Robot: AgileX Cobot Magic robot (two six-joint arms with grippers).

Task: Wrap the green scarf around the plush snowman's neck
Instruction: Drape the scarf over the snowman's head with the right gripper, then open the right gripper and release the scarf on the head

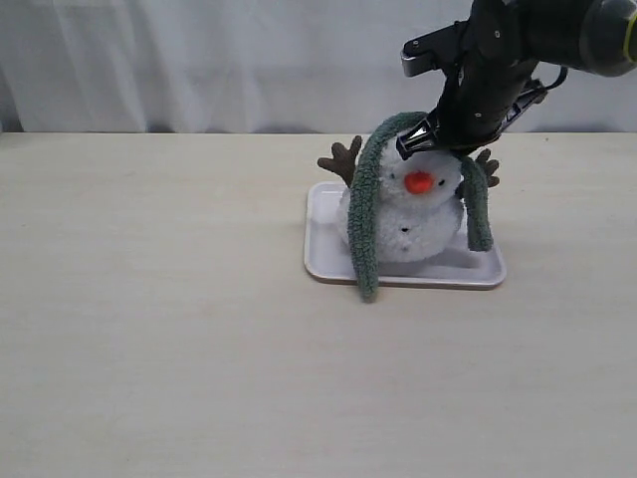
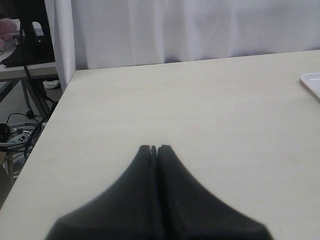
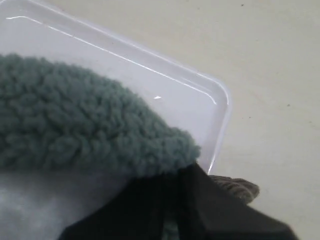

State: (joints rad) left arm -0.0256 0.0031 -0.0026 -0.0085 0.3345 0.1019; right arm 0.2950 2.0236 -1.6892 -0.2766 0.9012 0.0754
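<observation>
Sitting by white curtains, a table held the plush snowman in a tray. The right gripper pinched the green scarf; the left gripper clenched nothing.

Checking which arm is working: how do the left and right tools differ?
The left tool is shut on nothing over the table; the right tool pinches the green scarf atop the plush snowman. Left sits away from the tray; right is above it. Both are black.
</observation>
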